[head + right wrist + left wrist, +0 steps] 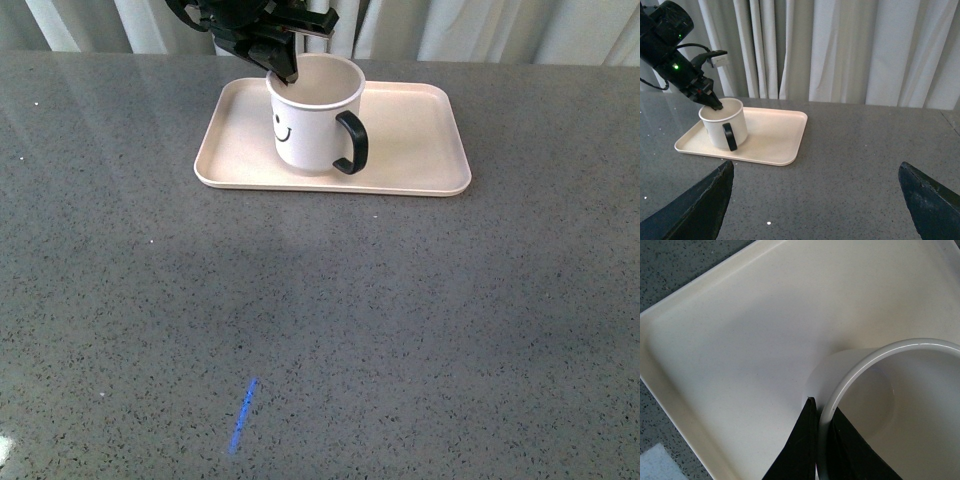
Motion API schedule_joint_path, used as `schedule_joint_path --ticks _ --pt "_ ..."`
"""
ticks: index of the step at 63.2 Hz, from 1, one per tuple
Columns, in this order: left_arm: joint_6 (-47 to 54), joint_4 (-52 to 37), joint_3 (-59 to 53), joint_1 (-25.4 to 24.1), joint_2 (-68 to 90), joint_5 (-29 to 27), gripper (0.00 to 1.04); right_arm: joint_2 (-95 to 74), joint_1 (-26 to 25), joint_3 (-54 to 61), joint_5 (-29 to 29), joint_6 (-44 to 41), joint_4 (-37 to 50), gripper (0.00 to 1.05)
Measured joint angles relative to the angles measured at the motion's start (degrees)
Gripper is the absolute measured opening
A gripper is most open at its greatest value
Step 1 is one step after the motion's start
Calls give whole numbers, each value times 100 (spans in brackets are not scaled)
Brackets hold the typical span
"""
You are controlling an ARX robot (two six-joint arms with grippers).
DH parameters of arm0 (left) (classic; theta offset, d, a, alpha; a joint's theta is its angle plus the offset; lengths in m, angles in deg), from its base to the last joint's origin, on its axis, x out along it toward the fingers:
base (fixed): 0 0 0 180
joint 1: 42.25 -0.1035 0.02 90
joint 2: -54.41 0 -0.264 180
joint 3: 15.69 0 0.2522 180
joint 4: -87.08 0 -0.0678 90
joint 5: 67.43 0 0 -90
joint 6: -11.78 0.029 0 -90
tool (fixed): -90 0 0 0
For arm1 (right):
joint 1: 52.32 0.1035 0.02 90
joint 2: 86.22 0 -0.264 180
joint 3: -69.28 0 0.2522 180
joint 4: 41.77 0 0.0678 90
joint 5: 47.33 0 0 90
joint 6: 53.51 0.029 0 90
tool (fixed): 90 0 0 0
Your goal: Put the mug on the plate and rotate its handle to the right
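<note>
**Mug upright on the plate, left gripper pinching its rim**

From my front view, the mug (312,115) stands upright on the plate (420,150), a little left of the plate's middle and closer to its near long edge than to the far one. The handle (352,142) points to the right and slightly toward the camera. The smiley face (282,128) looks out to the front-left.

The left gripper (283,72) comes down from above onto the far-left part of the mug's rim. The left wrist view shows the grip best: one of its black fingers (799,450) lies against the outside wall and the other inside the cup, with the white rim sandwiched between them – a narrow pinch on the mug wall. The mug's base sits flat on the plate.

The right gripper (815,166) is well away from the plate, over bare grey speckled counter (320,330). Its two dark fingers sit at the lower corners of its own wrist view, spread wide with nothing between them. It does not appear in my front view.

Pale curtains (840,50) hang behind the counter – and a short blue streak (243,413) lies on the near part of the counter, well apart from the plate.
</note>
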Motion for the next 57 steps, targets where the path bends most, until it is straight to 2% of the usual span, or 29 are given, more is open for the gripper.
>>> schedule_joint_path --ticks 42,44,57 --pt "-7 136 334 28 332 35 2 0 0 0 2 0 0 96" --pt "-9 136 334 28 332 42 5 0 0 0 2 0 0 96" --pt "-2 52 332 28 332 157 35 0 0 0 2 0 0 96"
